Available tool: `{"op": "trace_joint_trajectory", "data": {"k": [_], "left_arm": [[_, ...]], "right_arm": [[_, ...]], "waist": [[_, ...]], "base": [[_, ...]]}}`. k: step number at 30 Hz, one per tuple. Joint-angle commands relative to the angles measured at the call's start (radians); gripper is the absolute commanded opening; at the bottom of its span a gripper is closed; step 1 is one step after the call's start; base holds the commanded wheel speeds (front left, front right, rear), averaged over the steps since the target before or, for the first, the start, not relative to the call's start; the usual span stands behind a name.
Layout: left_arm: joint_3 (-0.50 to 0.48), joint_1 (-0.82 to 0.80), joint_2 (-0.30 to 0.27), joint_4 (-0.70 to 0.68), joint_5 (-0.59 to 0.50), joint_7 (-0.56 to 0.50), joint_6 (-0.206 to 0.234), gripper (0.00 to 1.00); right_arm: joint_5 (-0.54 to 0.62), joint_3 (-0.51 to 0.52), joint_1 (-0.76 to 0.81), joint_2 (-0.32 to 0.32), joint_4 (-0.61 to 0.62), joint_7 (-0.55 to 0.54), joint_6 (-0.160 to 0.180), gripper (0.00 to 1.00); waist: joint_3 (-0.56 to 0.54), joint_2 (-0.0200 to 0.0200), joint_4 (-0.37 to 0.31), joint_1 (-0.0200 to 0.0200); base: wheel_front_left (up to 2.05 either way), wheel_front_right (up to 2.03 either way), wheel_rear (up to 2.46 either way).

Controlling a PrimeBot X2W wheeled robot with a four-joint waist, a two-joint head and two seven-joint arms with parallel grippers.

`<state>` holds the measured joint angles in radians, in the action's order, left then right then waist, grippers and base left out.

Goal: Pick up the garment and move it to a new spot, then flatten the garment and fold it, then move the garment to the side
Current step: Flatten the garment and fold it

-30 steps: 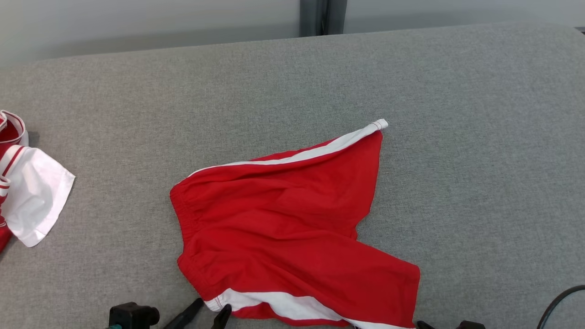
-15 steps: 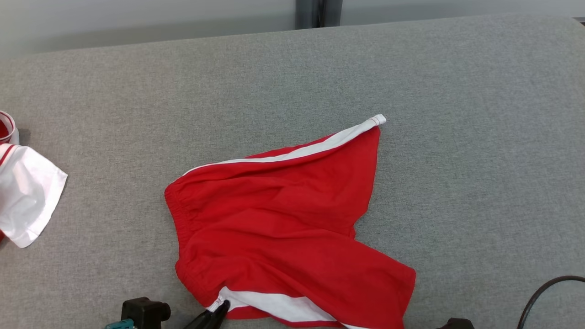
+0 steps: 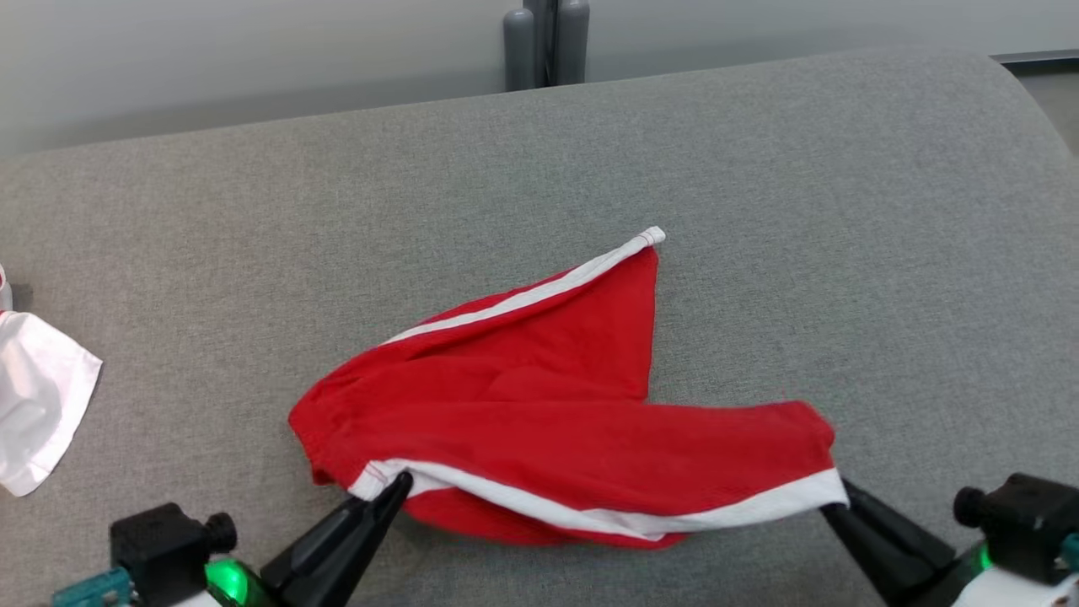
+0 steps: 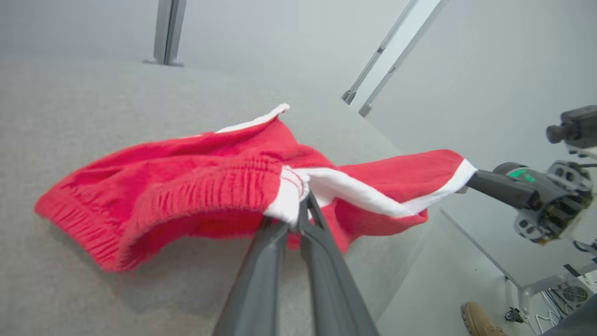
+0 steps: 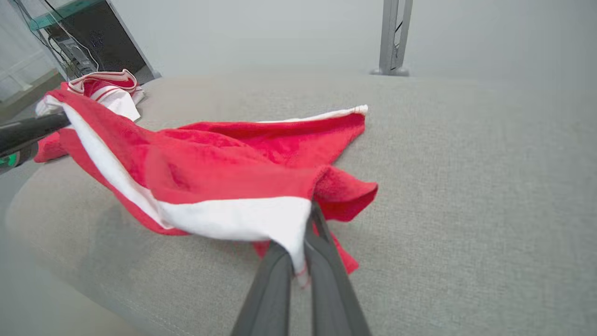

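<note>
Red shorts [image 3: 539, 413] with a white stripe down each side lie crumpled near the middle of the grey fabric surface [image 3: 801, 211], a little toward 6 o'clock. The elastic waistband bunches at 9 o'clock. The far leg lies flat, its striped corner pointing to 1 o'clock. The near striped edge hangs raised, stretched taut from 8 o'clock to 4 o'clock

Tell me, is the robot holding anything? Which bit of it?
Yes, the red shorts. The left gripper pinches the white stripe at the waistband end. The right gripper pinches the same stripe at the leg hem.
</note>
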<state>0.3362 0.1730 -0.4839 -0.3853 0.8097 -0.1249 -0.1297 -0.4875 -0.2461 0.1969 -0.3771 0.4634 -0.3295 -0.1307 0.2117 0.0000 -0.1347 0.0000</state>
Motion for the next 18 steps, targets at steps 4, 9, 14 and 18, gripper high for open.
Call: {"op": "trace_joint_trajectory", "data": {"k": [4, 9, 14, 18], "left_arm": [[-0.073, -0.125, -0.072, -0.182, 0.073, -0.093, 0.006, 0.0], [-0.155, -0.369, -0.131, -0.183, 0.168, -0.208, 0.015, 0.0], [-0.173, -0.818, -0.158, -0.007, 0.193, -0.326, 0.016, 0.0], [-0.115, -1.187, -0.108, 0.207, 0.117, -0.318, 0.007, 0.0]], "right_arm": [[-0.037, 0.079, -0.114, -0.049, 0.129, -0.062, 0.0, 0.0], [-0.041, 0.094, -0.37, -0.101, 0.138, -0.079, 0.0, 0.0], [-0.051, 0.051, -0.816, -0.052, -0.029, -0.069, 0.0, 0.0], [-0.007, 0.044, -1.192, 0.031, -0.257, -0.037, 0.0, 0.0]], "waist": [[0.041, 0.0, -0.003, 0.0], [0.157, 0.0, -0.007, 0.0], [0.321, 0.0, 0.002, 0.0], [0.425, 0.0, 0.022, 0.0]], "base": [[0.0, 0.0, 0.0], [0.0, 0.0, 0.0], [0.0, 0.0, 0.0], [0.0, 0.0, 0.0]]}}
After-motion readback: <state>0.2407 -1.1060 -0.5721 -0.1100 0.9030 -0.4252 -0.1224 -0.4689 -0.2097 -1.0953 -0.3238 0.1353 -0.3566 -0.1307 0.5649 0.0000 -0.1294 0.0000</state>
